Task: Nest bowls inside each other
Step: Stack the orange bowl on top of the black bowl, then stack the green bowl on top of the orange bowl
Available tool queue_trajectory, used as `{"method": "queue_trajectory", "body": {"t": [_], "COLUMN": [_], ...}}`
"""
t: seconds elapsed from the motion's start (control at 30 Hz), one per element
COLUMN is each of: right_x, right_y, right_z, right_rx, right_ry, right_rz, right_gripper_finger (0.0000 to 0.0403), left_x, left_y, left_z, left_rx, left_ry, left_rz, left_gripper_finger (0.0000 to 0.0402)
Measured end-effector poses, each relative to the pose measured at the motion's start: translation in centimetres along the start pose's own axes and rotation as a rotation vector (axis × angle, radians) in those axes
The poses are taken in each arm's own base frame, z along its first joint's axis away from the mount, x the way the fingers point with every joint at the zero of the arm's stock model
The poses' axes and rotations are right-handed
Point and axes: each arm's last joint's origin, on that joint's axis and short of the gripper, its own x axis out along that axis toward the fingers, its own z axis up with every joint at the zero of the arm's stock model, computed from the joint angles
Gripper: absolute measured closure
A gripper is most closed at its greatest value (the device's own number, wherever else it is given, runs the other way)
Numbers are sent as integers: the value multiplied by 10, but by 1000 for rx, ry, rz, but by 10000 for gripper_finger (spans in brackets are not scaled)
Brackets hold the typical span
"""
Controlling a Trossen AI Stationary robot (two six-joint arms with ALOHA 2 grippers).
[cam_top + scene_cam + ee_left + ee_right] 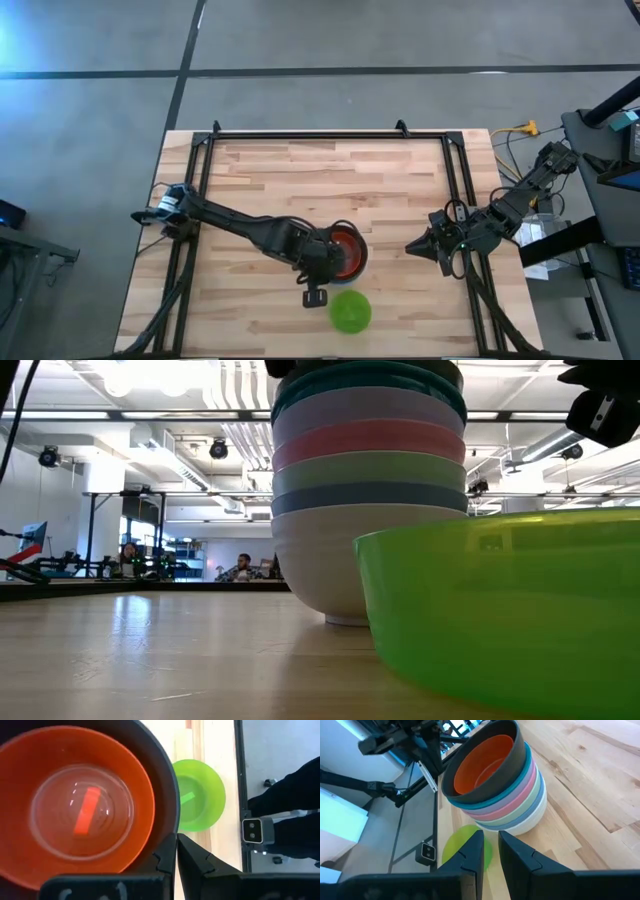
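Observation:
A stack of nested bowls (345,250) stands on its white bottom bowl's foot (347,618) near the table's middle. Above the white bowl come blue, pale green, pink, lavender and teal, then a black bowl (520,750) holding a red bowl (75,805). A bright green bowl (350,312) sits alone on the table, just nearer than the stack. My left gripper (322,262) is at the stack's near-left rim, shut on nothing. My right gripper (412,246) waits to the right of the stack, narrowly open and touching nothing. My left gripper is by the black bowl's rim (175,827) with nothing between its two fingers, on the side facing the bright green bowl. The fingers (165,857) come from above, pointing down. The black bowl sits level in the stack, with the red bowl inside it.
Dark metal rails (205,150) frame the table's left, far and right sides. Bare wood (330,180) lies beyond the stack toward the far edge. Cables and equipment (540,200) crowd the right side. People sit far off in the room (240,568).

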Motion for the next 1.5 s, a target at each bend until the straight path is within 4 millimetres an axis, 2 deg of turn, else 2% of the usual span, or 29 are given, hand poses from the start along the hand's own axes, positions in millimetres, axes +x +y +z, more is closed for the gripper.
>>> {"method": "queue_trajectory", "body": {"t": [0.3,0.43,0.53,0.63,0.8,1.03,1.3,1.4,1.5], "right_x": [0,0,-1,-2,3,31,96,122,145], "right_y": [0,5,11,16,19,32,55,57,63], "right_z": [0,6,12,16,13,-17,-73,-96,-111], "right_rx": [3,3,-10,-10,17,163,447,589,700], "right_ry": [-5,-78,-149,-193,-178,-71,-4,52,76], "right_rz": [3,28,63,101,105,95,92,14,-36], "right_gripper_finger": [349,349,349,349,349,349,349,339,317], "left_x": [-41,-62,-63,-61,-58,-65,-48,-39,-33], "left_y": [4,6,8,14,21,24,19,18,18], "left_z": [-6,-7,-12,-25,-61,-131,-210,-231,-243], "left_rx": [-8,-27,-23,-24,-57,-185,-328,-356,-354], "left_ry": [-57,-123,-129,-108,-158,-368,-425,-398,-362], "left_rz": [100,152,162,173,143,-89,-402,-467,-480], "left_gripper_finger": [401,401,401,401,402,402,402,402,402]}}
